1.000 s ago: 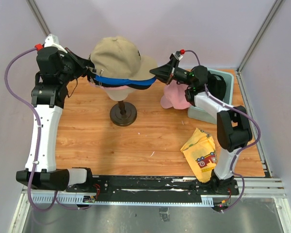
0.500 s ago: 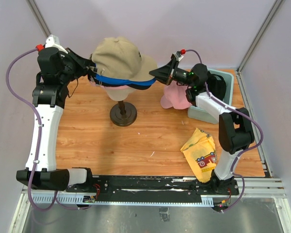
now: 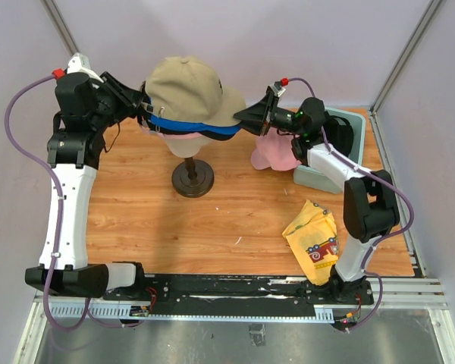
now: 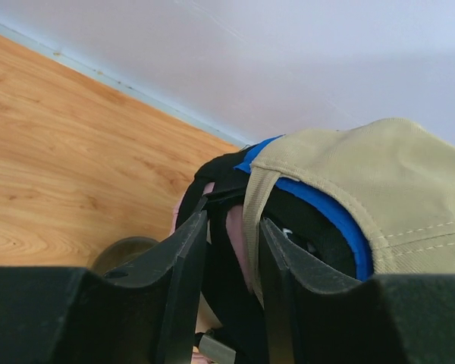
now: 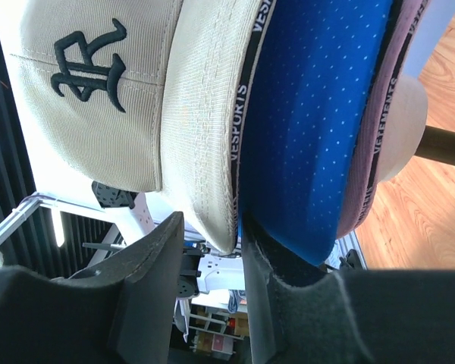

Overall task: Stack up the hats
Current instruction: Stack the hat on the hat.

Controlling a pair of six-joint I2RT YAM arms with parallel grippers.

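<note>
Both arms raised, reaching inward. Black two-finger left gripper (image 3: 143, 113) opening on tan fabric cap (image 3: 188, 87) at rear; black two-finger right gripper (image 3: 240, 116) opening around its brim.

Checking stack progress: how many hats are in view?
5. Four stacked on the mannequin: tan cap on top, blue cap, black cap, pink cap beneath; a loose pink cap lies on the table at right. More may hide inside.
</note>
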